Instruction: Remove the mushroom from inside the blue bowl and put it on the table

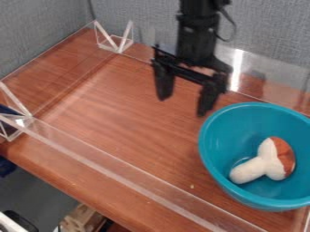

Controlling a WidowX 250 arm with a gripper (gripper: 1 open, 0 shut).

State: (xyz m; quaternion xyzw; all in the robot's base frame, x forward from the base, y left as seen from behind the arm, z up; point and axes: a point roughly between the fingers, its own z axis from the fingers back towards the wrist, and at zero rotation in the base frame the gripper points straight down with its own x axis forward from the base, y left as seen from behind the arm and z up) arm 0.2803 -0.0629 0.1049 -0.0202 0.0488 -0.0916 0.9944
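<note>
The mushroom [266, 161], cream stem and orange-red cap, lies on its side inside the blue bowl [224, 136] at the right of the table [109, 109]. My gripper [186, 92] hangs pointing down over the wood, up and to the left of the bowl's rim. Its two black fingers [162, 82] stand wide apart, open, with nothing between them.
Low clear acrylic walls [72, 149] run along the front, left and back of the reddish-brown tabletop. A grey fabric panel stands behind. The bowl sits close to the right edge of the view.
</note>
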